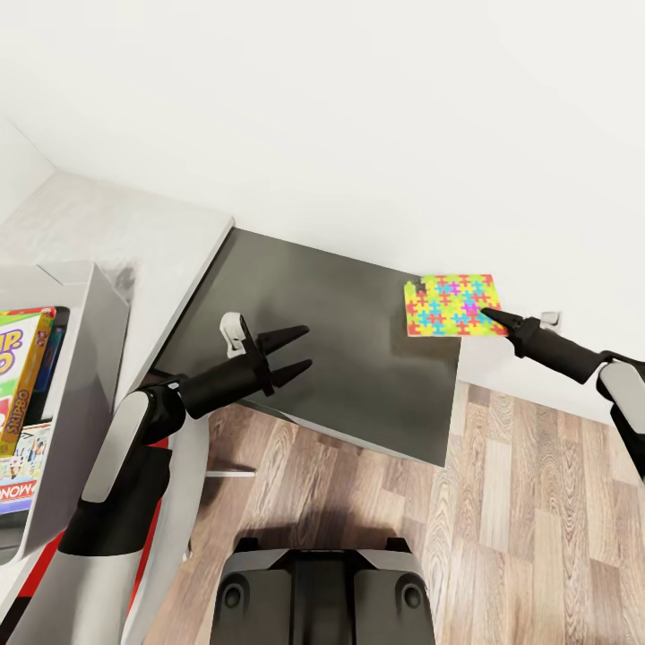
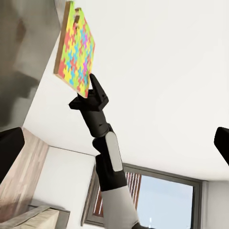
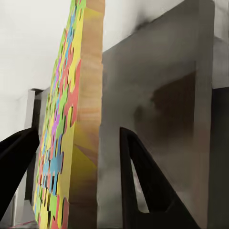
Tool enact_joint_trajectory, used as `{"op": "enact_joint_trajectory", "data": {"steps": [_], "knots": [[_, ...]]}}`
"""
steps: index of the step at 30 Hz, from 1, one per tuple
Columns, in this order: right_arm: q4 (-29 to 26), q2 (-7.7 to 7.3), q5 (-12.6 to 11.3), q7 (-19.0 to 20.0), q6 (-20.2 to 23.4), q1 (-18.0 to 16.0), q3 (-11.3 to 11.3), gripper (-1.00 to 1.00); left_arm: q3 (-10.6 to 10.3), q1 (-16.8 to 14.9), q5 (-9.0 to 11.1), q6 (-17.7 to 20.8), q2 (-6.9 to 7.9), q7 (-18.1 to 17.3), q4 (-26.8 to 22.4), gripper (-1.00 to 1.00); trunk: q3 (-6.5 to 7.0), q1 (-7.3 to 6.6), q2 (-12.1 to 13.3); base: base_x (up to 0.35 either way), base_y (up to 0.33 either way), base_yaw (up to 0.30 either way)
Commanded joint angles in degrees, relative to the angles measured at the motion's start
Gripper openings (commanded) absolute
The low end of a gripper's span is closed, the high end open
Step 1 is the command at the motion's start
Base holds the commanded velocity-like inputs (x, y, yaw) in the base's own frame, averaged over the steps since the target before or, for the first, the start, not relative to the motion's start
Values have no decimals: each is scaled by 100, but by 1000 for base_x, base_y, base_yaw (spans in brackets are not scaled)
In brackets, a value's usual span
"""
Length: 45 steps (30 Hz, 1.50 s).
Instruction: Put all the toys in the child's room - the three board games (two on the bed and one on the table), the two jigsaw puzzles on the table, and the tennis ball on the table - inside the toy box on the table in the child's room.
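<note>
Multicoloured and flat, the square jigsaw puzzle with its wooden-looking edge [image 1: 451, 305] is held up in the air by the right end effector over the far right corner of the dark grey bench [image 1: 331, 349], close against the white wall [image 1: 358, 116]. The right end effector [image 1: 490, 314] is meeting it at its near right corner; in the right wrist view the puzzle slab [image 3: 71, 143] is standing between the two black fingers [image 3: 143, 186], which are parted around it, so the jaws are already clamping the puzzle's edge, as far as I can judge. The puzzle therefore is in the right end effector's grip, its flat face running along the fingers. The left end effector [image 1: 302, 349] is hovering over the bench's near left part, fingers apart and holding nothing, well apart from the puzzle, so the right arm is plainly nearer. At the far left, the open white toy box [image 1: 85, 385] is already holding colourful board game boxes [image 1: 22, 394]; carrying the puzzle there will probably mean a long sweep leftward across the bench.
</note>
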Motion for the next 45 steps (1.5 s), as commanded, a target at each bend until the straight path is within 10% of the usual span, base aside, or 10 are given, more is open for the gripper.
{"op": "enact_joint_trajectory", "data": {"steps": [1, 23, 45], "knots": [[-4, 0, -3, 5, 30, -1, -7, -100, -3, -3, 61, 4, 3, 57, -4, 100, -6, 4, -8, 0, 0, 0], [-2254, -8, 0, 4, 1547, 1049, -657, -100, -11, 0, 90, -17, -44, 348, -4, 100, -4, 4, -8, 0, 0, 3], [-2719, 8, 18, 2, 1742, 1293, -766, -100, -229, -31, 102, -15, -202, 46, -4, 100, 131, 4, -8, 0, 0, 127]]}}
